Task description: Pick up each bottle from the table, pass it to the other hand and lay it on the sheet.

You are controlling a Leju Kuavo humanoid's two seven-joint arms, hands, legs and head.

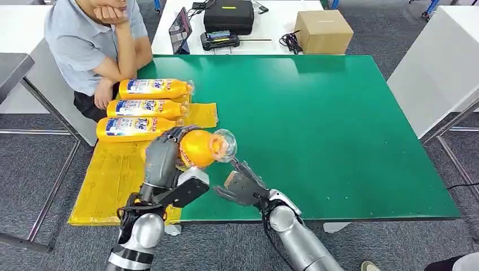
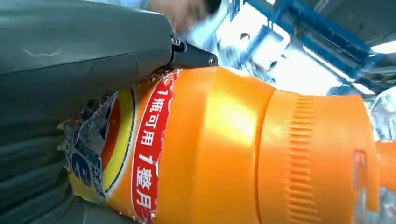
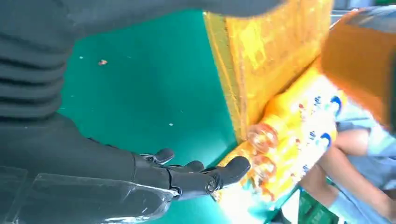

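Three bottles [image 1: 141, 107] on yellow sheet [image 1: 113, 175] – green table [image 1: 339, 124], left robot hand [image 1: 162, 158] gripping fourth bottle [image 1: 200, 148], right robot hand [image 1: 244, 186] spread, empty

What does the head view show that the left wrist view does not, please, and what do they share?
Head view alone: the green table, the yellow sheet with three bottles lying on it, the right hand holding nothing, a cardboard box. Left wrist view alone: the red label band with its printed characters and the ribbing of the cap. Both: the left hand gripping the orange bottle, and the seated person.
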